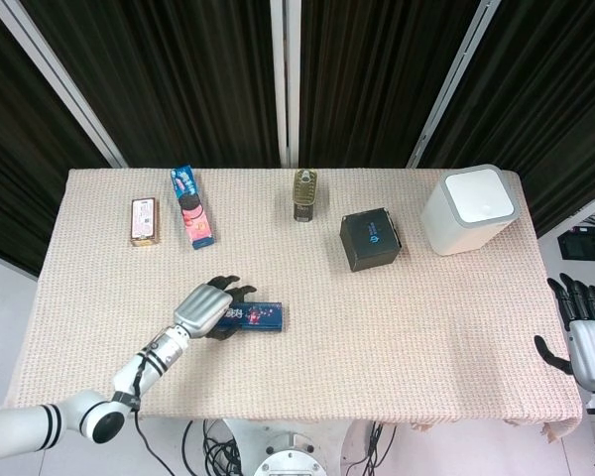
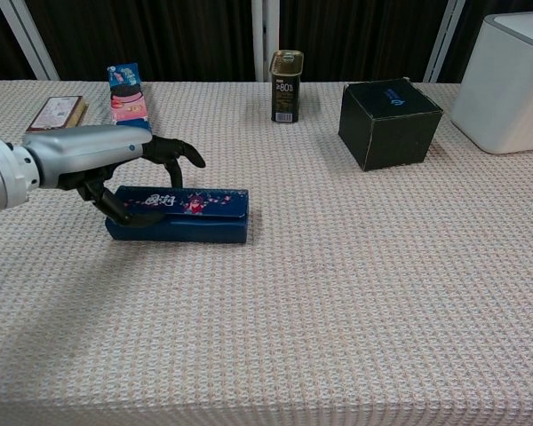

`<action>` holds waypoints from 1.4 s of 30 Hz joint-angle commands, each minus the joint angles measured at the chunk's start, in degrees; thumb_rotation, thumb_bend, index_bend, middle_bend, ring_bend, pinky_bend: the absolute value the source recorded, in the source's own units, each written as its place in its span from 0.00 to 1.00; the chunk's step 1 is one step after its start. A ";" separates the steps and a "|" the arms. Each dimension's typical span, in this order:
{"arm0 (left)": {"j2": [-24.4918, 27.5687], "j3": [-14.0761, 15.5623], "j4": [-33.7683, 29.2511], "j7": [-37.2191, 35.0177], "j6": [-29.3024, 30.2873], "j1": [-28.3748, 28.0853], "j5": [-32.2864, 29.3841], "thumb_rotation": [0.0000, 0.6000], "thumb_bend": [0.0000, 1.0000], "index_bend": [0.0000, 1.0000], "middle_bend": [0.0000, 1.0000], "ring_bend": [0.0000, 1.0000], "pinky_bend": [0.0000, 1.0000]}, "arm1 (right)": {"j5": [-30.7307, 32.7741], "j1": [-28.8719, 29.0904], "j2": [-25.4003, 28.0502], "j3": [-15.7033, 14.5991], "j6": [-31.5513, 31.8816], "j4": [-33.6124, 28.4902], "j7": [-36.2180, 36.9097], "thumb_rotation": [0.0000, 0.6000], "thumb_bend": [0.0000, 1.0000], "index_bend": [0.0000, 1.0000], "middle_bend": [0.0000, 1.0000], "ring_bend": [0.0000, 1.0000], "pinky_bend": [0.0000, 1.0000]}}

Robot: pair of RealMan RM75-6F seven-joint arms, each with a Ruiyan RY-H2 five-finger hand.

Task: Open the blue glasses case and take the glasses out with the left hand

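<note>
The blue glasses case (image 2: pixel 179 215) is seen lying flat and closed on the woven tabletop (image 2: pixel 338 311), in the near left part, and is taken as the landmark. Its left end is covered by the left hand (image 2: pixel 115 164), whose dark fingers (image 2: pixel 179 153) are curved over the top of the lid while the thumb is pressed against the near side of that end, so the case is grasped at that end. Far to the right of the case, past the tabletop's edge, the right hand (image 1: pixel 585 332) is shown in the head view only, held level, pointing forward, with its fingers apart and nothing in it. Beyond the case and to its right, a black box (image 2: pixel 389 122) is placed, with a white lidded bin (image 2: pixel 506 80) further right again. Straight beyond the case, a small tin can (image 2: pixel 286 86) is stood upright. Beyond the case's left end, a blue-and-pink snack pack (image 2: pixel 126 91) and, left of that, a flat brown packet (image 2: pixel 58 112) are laid.
</note>
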 commanded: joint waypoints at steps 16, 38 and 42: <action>-0.23 -1.65 -1.43 -1.33 -1.03 -0.11 -6.86 1.00 0.46 0.21 0.58 0.24 0.20 | 0.16 0.10 -0.25 -0.09 -0.42 0.50 0.19 1.00 0.26 0.00 0.00 0.00 0.00; -4.60 -2.45 3.44 8.44 2.67 -1.26 -12.99 1.00 0.46 0.18 0.12 0.06 0.21 | 0.74 0.41 -0.91 -0.24 -1.64 1.49 0.78 1.00 0.29 0.00 0.00 0.00 0.00; -6.12 -3.25 5.08 8.65 5.44 -0.86 -12.41 1.00 0.46 0.16 0.07 0.03 0.20 | 0.92 0.39 -0.97 -0.11 -1.58 1.71 1.04 1.00 0.29 0.00 0.00 0.00 0.00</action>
